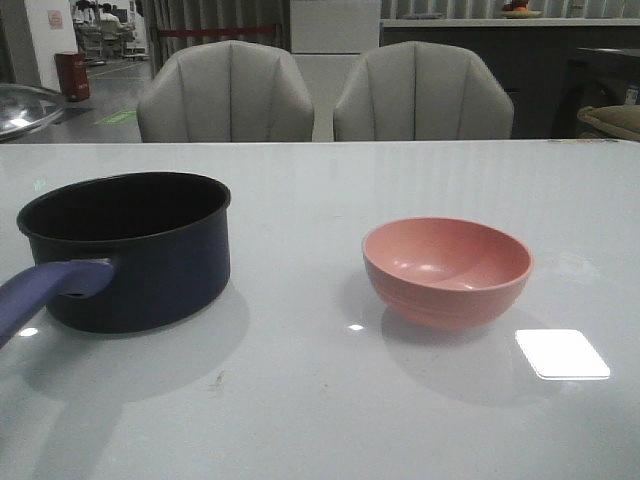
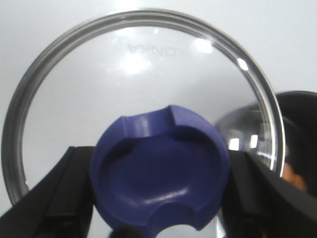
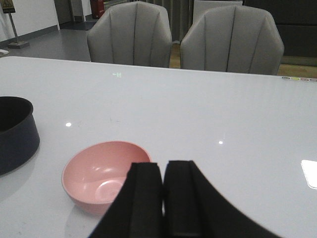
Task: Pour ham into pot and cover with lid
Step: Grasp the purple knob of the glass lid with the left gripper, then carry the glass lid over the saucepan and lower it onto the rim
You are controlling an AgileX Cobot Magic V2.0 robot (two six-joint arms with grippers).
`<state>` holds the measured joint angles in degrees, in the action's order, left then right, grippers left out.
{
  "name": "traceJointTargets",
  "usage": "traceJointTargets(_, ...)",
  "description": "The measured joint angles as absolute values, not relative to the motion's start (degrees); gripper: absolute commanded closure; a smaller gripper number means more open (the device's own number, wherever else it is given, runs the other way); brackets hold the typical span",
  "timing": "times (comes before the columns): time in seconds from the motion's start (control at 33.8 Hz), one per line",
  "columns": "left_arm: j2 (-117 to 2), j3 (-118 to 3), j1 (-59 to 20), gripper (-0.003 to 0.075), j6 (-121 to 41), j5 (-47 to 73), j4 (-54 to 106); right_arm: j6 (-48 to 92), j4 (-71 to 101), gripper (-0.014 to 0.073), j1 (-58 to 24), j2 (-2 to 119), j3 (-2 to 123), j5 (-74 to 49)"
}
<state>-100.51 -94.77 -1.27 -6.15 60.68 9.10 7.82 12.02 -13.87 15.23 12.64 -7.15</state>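
A: What is cut off or hard to read here?

B: In the front view, the lid point(image 1: 28, 107) shows only as a glassy edge at the far left, raised above the table point(image 1: 320, 420). The handle point(image 1: 45, 290) of the pot point(image 1: 130, 250) runs out of frame. The ham shows only as a faint orange smear seen past the lid's rim in the left wrist view; the pot's inside is otherwise too dark to read.

A: Materials and shapes?

B: Domed clear glass, shiny metal rim, flared purple-blue knob point(image 2: 158, 171). The pot is dark, round and straight-walled. The pink bowl point(image 1: 447, 268), smooth and matte, stands right of the pot, apart from it.

A: And the grippers?

B: The left gripper point(image 2: 158, 198) is clamped on the knob, one dark finger either side. The right gripper point(image 3: 162, 198) has its pads pressed together on nothing, well back from the bowl.
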Motion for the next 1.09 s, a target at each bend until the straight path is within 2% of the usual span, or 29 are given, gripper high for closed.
traceJointTargets(0.35, -102.43, -95.63, -15.38, 0.0492, -6.52, 64.92, 9.98, 7.82, 12.02, 0.0428, -13.87, 15.23, 12.64, -7.15)
traceJointTargets(0.71, -107.12, -95.63, -17.01, 0.0482, -6.60, 66.85, 8.58, 7.82, 12.02, 0.0428, -13.87, 15.23, 12.64, -7.15)
traceJointTargets(0.98, -109.49, -95.97, -17.01, 0.0307, -6.86, 65.68, 8.46, 7.82, 12.02, 0.0428, -13.87, 15.23, 12.64, -7.15)
traceJointTargets(1.09, -109.83, -96.09, -17.01, 0.0268, -6.88, 65.59, 8.62, 7.82, 12.02, 0.0428, -13.87, 15.23, 12.64, -7.15)
